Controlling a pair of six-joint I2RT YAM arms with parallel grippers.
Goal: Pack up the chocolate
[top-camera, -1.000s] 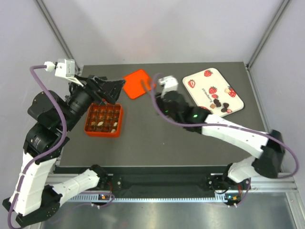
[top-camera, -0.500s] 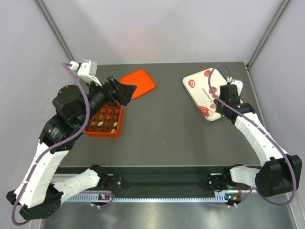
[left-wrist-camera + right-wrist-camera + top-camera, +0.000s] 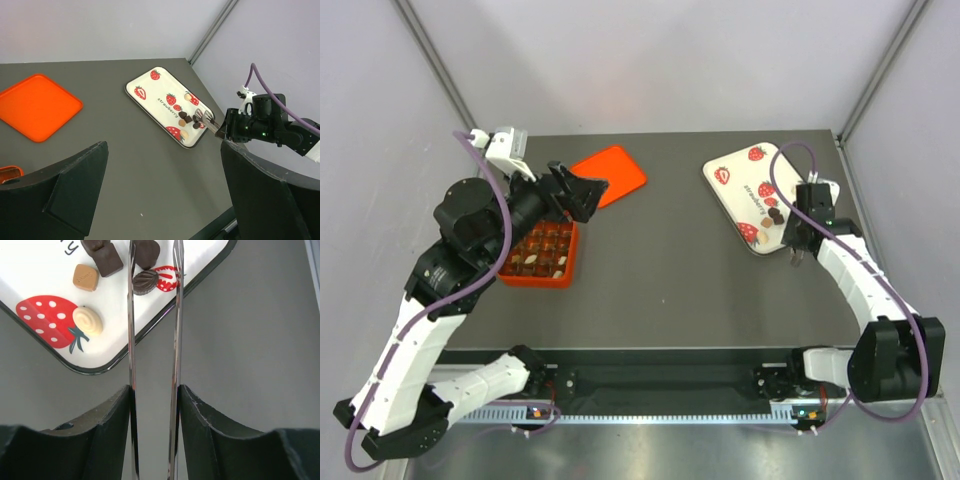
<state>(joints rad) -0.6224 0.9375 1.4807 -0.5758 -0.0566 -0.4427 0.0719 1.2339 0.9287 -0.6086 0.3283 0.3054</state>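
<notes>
Several chocolates (image 3: pixel 145 281), dark brown, one caramel square and one cream swirl (image 3: pixel 88 321), lie on the near corner of the white strawberry-print tray (image 3: pixel 45 260). They also show in the top view (image 3: pixel 775 214). My right gripper (image 3: pixel 154 390) is shut on metal tweezers (image 3: pixel 131 330). Their blades stand apart, their tips over the dark chocolates, and two show between them. My left gripper (image 3: pixel 578 193) is open and empty, raised over the far edge of the orange-red compartment box (image 3: pixel 538 252), which holds several chocolates.
The flat orange lid (image 3: pixel 610 175) lies at the back, left of centre. The tray (image 3: pixel 745 175) sits at the back right near the table's right edge. Dark table surface (image 3: pixel 660 270) lies between the box and the tray.
The right arm swung from beside the lid over to the tray and is still moving at its near corner. The left gripper shifted right over the box, then held still.
</notes>
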